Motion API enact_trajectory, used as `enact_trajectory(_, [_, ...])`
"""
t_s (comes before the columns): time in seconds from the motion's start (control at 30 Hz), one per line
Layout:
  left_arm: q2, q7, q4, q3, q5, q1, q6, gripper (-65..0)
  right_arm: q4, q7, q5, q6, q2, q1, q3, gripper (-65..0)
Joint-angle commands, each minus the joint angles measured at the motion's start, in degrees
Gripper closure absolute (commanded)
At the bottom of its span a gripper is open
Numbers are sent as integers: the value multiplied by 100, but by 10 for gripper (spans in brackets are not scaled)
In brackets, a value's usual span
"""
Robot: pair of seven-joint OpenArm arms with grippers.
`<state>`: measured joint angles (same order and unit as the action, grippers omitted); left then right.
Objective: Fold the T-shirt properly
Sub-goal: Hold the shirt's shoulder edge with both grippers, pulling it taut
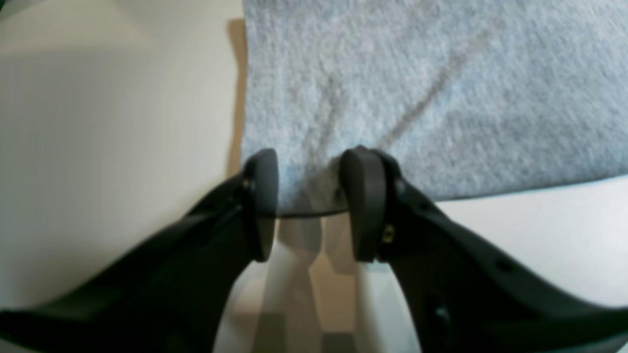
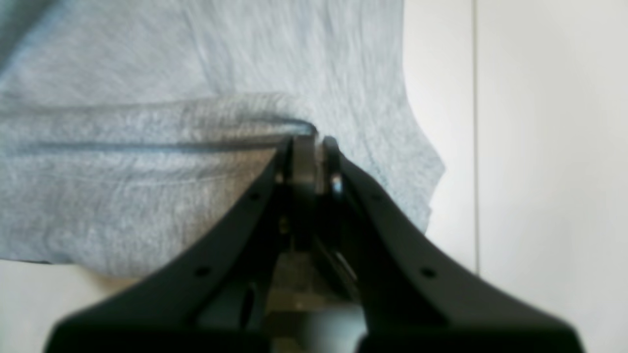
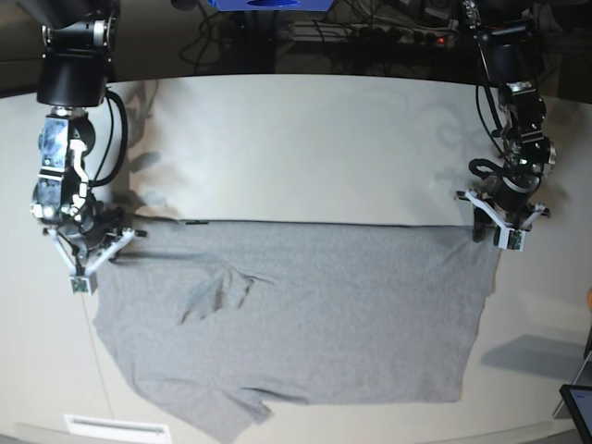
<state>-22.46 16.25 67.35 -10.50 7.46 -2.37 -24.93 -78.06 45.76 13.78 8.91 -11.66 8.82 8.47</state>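
Observation:
The T-shirt (image 3: 305,314) lies spread on the white table, plain grey side up, its far edge straight between my two grippers. At the left of the base view my right gripper (image 3: 88,254) is shut on a bunched fold of the shirt's edge; the right wrist view shows its tips (image 2: 309,142) pinching the cloth. My left gripper (image 3: 499,227) is at the shirt's far right corner. In the left wrist view its jaws (image 1: 311,159) stand apart astride that corner of the T-shirt (image 1: 431,88), which lies flat between the pads. A sleeve (image 3: 227,416) juts out at the near left.
A crease (image 3: 217,291) rumples the shirt left of centre. A seam (image 2: 475,122) runs through the white tabletop (image 3: 305,148). A screen's corner (image 3: 578,407) shows at the near right, a white label (image 3: 116,427) at the near edge, cables along the back.

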Motion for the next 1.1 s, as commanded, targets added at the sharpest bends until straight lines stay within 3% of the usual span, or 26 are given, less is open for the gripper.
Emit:
enact_trajectory(0.0, [-194, -117, 74, -35, -4, -66, 36, -239, -22, -202, -2, -34, -78, 142, 10, -17])
enact_trajectory(0.2, [-229, -117, 74, -35, -4, -66, 36, -239, 277, -387, -2, -34, -254, 177, -447, -16])
enact_trajectory(1.07, [-220, -109, 74, -35, -4, -66, 36, -239, 110, -475, -29, -69, -271, 248, -394, -30])
